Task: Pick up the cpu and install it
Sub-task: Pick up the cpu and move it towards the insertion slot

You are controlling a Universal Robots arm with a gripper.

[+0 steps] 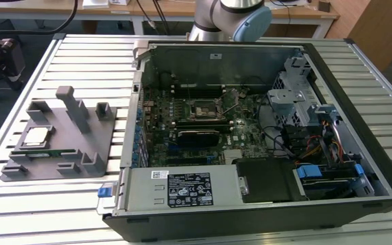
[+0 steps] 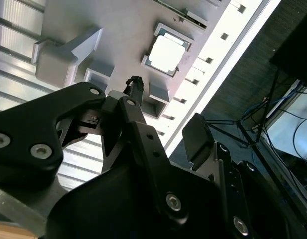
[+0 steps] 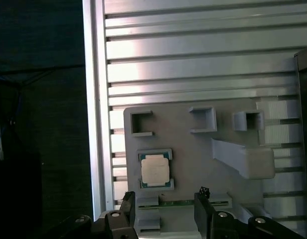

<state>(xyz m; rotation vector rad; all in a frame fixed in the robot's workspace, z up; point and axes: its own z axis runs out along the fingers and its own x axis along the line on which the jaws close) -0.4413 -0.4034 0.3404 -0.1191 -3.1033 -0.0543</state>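
The cpu (image 1: 34, 137) lies flat, silvery top up, in a square recess of the grey holder (image 1: 67, 130) on the slatted bench (image 1: 87, 51), at the middle left of the frame in the exterior view, just beside the green memory stick (image 1: 43, 152). The open computer case (image 1: 359, 127) stands at the exterior view's right, its socket (image 1: 205, 109) unfilled. In both wrist views the claw (image 3: 165, 206) (image 2: 166, 119) hangs over the holder, fingers spread and gripping nothing, the cpu (image 3: 155, 169) (image 2: 166, 51) close beyond its fingertips.

Open computer case (image 1: 216, 61) beside grey fixture plate (image 1: 104, 132) on slatted table (image 1: 46, 204).
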